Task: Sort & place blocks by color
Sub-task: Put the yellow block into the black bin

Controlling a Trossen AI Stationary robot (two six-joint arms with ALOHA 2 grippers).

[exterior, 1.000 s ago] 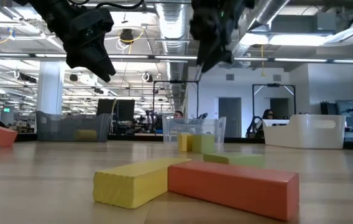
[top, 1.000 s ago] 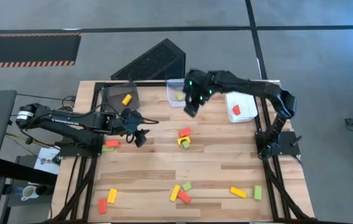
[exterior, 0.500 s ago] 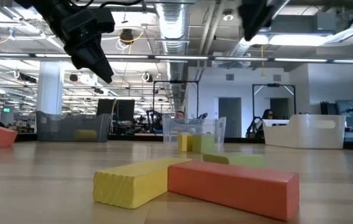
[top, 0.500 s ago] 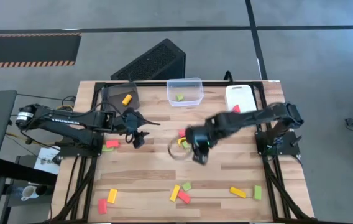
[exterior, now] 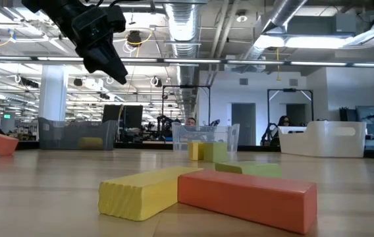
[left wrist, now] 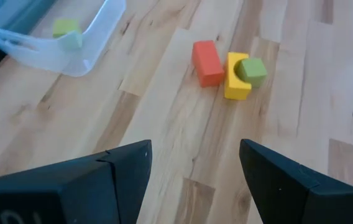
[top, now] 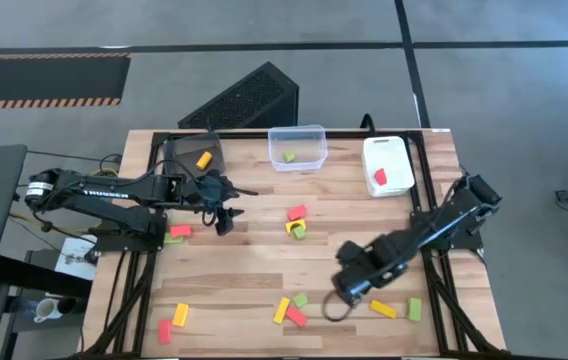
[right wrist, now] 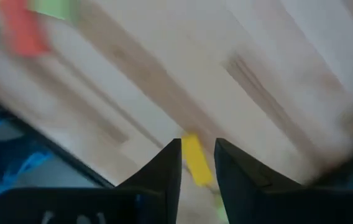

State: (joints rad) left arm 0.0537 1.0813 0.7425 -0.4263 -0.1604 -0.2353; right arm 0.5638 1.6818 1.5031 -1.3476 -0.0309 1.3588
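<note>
Right gripper [top: 349,290] narrowly parted and empty over wood table [top: 254,275], left gripper [top: 226,218] spread.

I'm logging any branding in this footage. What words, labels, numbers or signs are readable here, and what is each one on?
White lettering runs along the left arm in the high view: too small to read.
A small green sign hangs in the room behind the table in the low view: too blurred to read.
The blocks, the bins and the table carry no visible text.
</note>
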